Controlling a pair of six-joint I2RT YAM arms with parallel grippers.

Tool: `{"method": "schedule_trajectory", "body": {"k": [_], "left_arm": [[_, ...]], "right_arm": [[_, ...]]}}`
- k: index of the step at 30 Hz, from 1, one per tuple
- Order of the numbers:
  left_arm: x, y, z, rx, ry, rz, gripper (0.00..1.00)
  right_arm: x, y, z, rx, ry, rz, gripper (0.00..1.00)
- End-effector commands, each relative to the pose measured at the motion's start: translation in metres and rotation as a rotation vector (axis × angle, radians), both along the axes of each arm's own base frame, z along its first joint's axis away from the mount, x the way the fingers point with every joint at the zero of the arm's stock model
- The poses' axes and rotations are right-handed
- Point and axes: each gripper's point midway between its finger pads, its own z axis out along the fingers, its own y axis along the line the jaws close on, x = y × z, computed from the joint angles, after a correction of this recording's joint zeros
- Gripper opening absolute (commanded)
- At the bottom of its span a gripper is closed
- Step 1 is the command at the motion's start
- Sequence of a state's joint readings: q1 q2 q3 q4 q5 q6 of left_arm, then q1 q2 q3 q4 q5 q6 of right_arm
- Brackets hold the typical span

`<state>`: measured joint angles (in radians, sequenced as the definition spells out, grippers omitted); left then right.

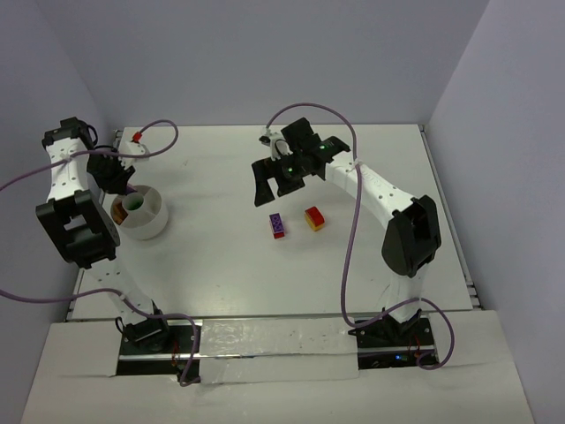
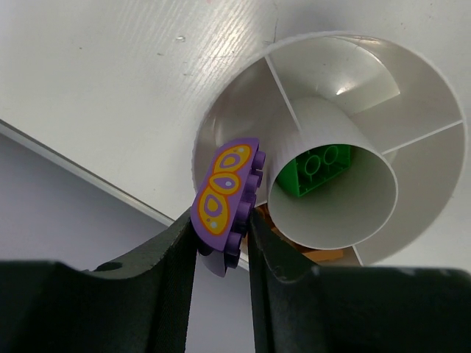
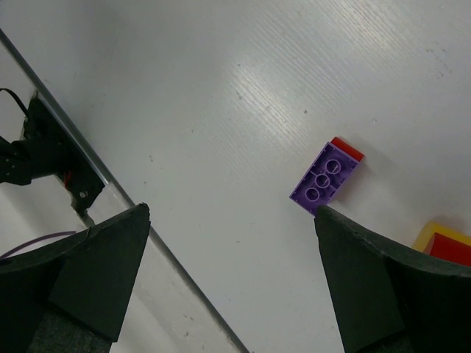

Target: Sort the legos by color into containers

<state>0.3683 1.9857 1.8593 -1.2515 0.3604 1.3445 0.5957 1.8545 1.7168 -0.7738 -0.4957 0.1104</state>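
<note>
White tub (image 2: 412,88): green brick (image 2: 319,170) in centre tube, orange brick (image 2: 327,255) in an outer section; dividers show in left wrist view. Left gripper (image 2: 221,235) pinches printed purple brick (image 2: 227,198) at the rim. Right gripper (image 3: 229,213) spread wide over purple-on-red brick (image 3: 324,179), red-yellow brick (image 3: 445,243) beside it on the table (image 3: 221,88).

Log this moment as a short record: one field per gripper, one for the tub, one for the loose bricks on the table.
left gripper: shut on the patterned purple brick, held by the white tub's rim
right gripper: open, empty, above the table
white tub: divided; green brick in the centre cylinder, orange piece in an outer section
loose bricks: plain purple brick with red showing at one end; red-and-yellow brick beside it, apart
</note>
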Motion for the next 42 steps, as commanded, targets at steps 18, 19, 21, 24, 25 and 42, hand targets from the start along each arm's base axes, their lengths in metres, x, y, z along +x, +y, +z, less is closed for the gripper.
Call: {"method": "schedule_trajectory", "body": {"k": [18,19,21,24,25,42], "left_arm": [[0.022,-0.007,0.121,0.029,-0.303,0.004,0.54],[0.025,-0.011,0.132,0.005,-0.348,0.02,0.54],[0.023,-0.024,0.158,-0.059,-0.437,0.071,0.54],[0.019,-0.04,0.189,-0.149,-0.562,0.127,0.55],[0.016,-0.048,0.192,-0.204,-0.568,0.162,0.58],[-0.054,-0.132,0.189,-0.596,-0.628,0.225,0.84]], "right_arm": [[0.019,-0.02,-0.01,-0.15,-0.105,-0.134,1.0],[0.019,-0.023,-0.016,-0.187,-0.109,-0.152,0.99],[0.018,-0.025,-0.025,-0.234,-0.108,-0.182,0.98],[0.012,-0.03,-0.042,-0.329,-0.118,-0.227,0.93],[0.012,-0.031,-0.05,-0.359,-0.111,-0.242,0.92],[0.01,-0.024,-0.107,-0.473,-0.002,-0.319,0.82]]}}
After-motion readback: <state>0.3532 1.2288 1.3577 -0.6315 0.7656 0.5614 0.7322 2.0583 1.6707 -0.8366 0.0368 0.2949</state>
